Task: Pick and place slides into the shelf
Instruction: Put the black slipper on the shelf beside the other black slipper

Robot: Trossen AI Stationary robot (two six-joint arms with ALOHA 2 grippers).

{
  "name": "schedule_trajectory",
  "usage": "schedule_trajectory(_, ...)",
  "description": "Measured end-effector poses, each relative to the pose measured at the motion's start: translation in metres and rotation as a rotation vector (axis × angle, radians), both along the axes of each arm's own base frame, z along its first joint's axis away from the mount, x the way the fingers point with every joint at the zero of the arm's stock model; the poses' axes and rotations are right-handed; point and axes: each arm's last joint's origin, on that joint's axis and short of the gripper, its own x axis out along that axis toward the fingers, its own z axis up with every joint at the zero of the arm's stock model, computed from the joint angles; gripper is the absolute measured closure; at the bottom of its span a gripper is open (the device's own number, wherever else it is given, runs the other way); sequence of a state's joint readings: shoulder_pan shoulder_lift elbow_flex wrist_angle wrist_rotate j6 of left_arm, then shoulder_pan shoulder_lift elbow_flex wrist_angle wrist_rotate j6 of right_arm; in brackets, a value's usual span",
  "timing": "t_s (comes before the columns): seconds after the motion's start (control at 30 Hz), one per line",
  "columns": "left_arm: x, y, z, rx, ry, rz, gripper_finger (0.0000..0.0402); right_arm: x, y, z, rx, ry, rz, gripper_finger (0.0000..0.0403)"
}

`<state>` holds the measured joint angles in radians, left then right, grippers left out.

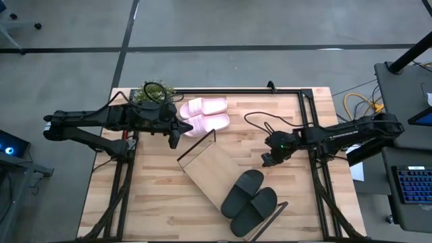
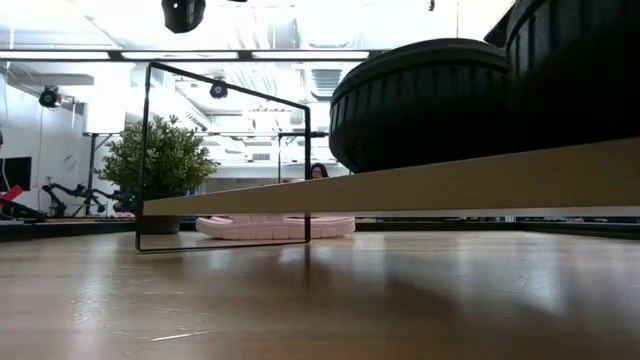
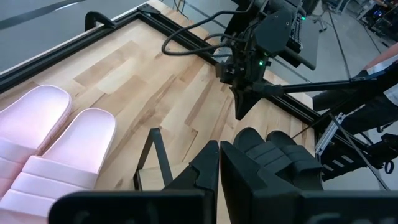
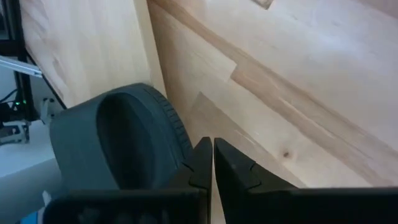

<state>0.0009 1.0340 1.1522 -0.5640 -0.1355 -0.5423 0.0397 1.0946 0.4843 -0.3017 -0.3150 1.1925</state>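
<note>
The pale pink slides lie side by side on the table near its far edge, soles down; they also show in the left wrist view and the low view. The black slides rest on the light-wood shelf, which lies slantwise across the table's middle. My left gripper hovers shut just left of the pink pair, fingertips together. My right gripper is shut, above the table just right of the shelf, close to a black slide.
A potted plant stands at the far left corner. A black cable loops over the table right of the pink pair. The shelf's wire end stands upright beside the pink slides. A black frame rail runs along the right side.
</note>
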Motion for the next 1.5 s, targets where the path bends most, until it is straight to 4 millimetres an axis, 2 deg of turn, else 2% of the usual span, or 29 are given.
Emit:
schedule_trajectory(0.23,0.000,0.000,0.000,0.001,0.000,-0.001,0.0402,0.004,0.007,-0.007,0.020,0.028,0.034,0.0395)
schedule_trajectory(0.87,0.000,0.000,0.000,0.005,0.000,-0.002,0.0402,0.009,0.020,-0.006,0.063,-0.004,0.052,0.0395)
schedule_trajectory(1.5,0.000,0.000,0.000,0.007,0.000,-0.003,0.0402,0.012,0.021,-0.004,0.077,-0.033,0.044,0.0395)
